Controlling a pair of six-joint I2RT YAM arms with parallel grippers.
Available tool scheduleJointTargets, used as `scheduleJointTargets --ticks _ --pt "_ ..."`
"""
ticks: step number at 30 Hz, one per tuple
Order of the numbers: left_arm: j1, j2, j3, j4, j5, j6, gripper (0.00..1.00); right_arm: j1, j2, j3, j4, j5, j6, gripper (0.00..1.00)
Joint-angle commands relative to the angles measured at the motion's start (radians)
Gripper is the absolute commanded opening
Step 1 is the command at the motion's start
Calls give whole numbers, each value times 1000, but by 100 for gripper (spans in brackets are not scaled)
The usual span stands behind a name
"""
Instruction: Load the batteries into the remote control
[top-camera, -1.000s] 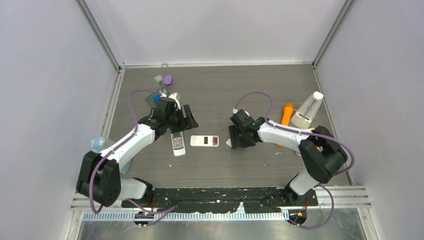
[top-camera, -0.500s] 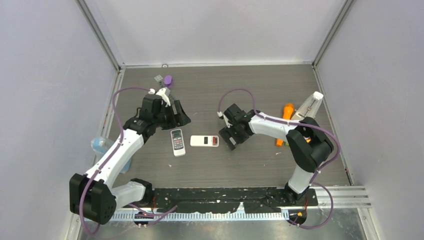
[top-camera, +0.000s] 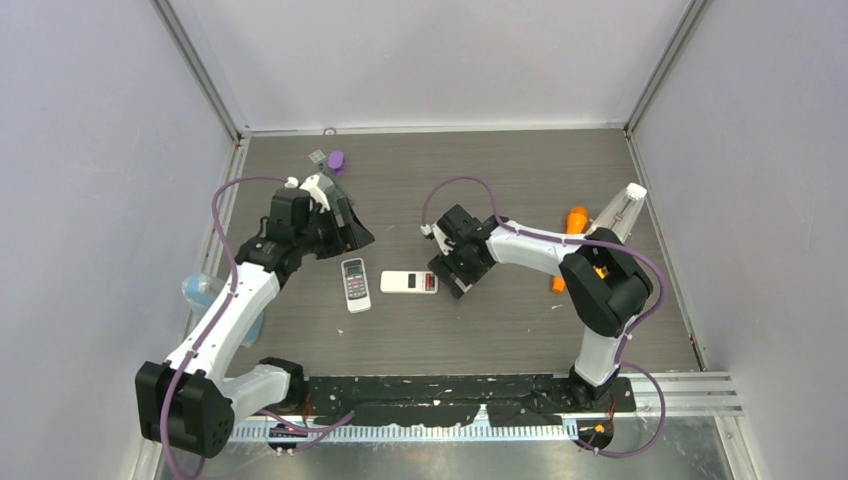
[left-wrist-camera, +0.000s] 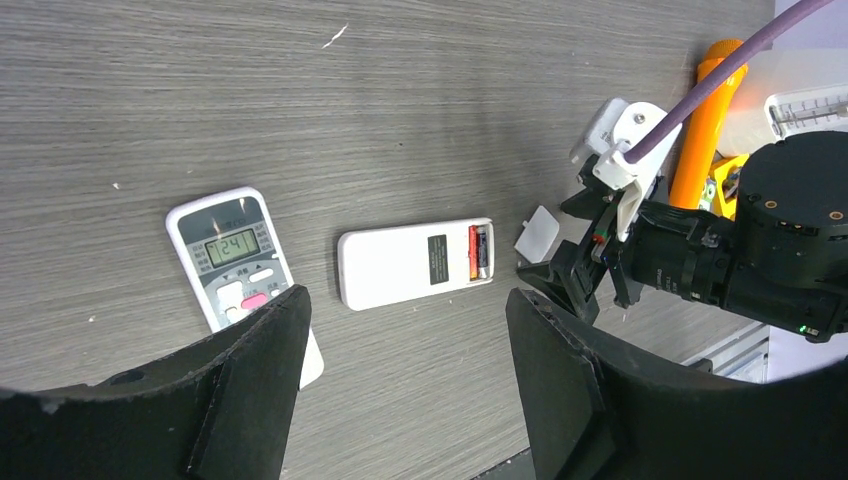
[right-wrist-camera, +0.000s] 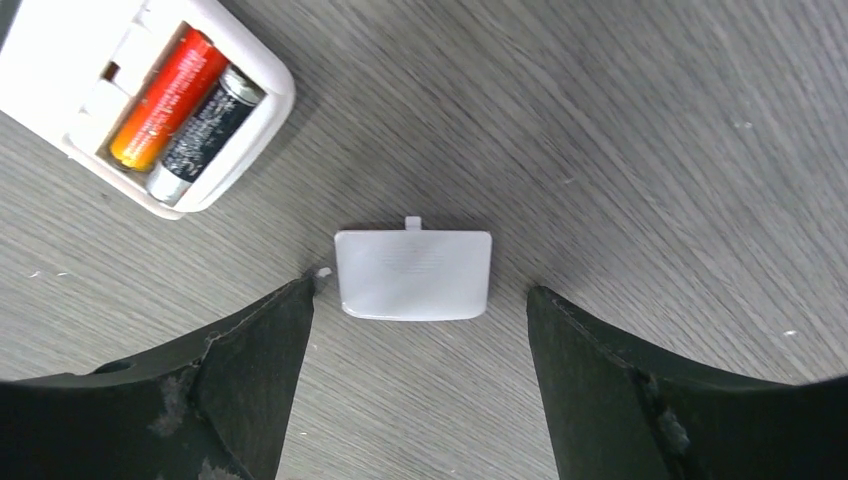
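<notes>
Okay, spotted both batteries (right-wrist-camera: 185, 108) seated in open bay of remote control (left-wrist-camera: 395, 268), cover (right-wrist-camera: 413, 274) lying loose beside it, right gripper (right-wrist-camera: 415, 305) spread wide astride cover, holding nothing, left gripper (left-wrist-camera: 405, 305) gaping, empty.

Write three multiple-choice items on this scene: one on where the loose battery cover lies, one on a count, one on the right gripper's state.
1. Where does the battery cover lie? A. Clipped onto a remote. B. On the table beside the open remote. C. Held up in the air.
2. How many batteries sit in the open remote's compartment? A. None. B. Two. C. Four.
3. The right gripper is: A. open, over the cover. B. shut on the cover. C. shut on a battery.
Key: 1 B, it lies flat next to the compartment; 2 B, a red-orange and a dark cell lie side by side; 3 A, its fingers stand apart either side of it.
</notes>
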Motion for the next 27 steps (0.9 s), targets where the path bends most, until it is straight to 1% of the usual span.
scheduleJointTargets --ticks 1,2,4,5,7,9,13,17,21,23,27 --pt "11 -11 20 0 32 12 73 9 24 14 25 -48 35 80" --pt "11 -8 18 1 35 11 73 9 28 14 26 -48 49 78" --pt "13 -3 19 2 42 12 73 9 36 13 22 -36 70 66" --pt "14 -3 19 4 45 11 73 6 40 12 17 -40 73 56" --pt "15 -2 18 4 54 12 73 3 49 5 16 -49 76 43" --pt "15 -3 15 2 66 10 73 3 33 -12 27 -64 76 37" --pt "15 -6 -15 20 148 -7 73 4 -41 -49 79 -92 60 33" --pt "15 -5 -69 71 291 -51 72 23 -131 -56 122 -142 14 32" --pt "12 -1 -143 205 464 -148 70 82 -220 -59 164 -167 -36 31" --pt "8 8 -163 240 497 -171 69 113 -258 -55 184 -166 -43 30" --pt "-7 32 -160 246 566 -164 68 157 -318 -37 230 -178 -33 30"
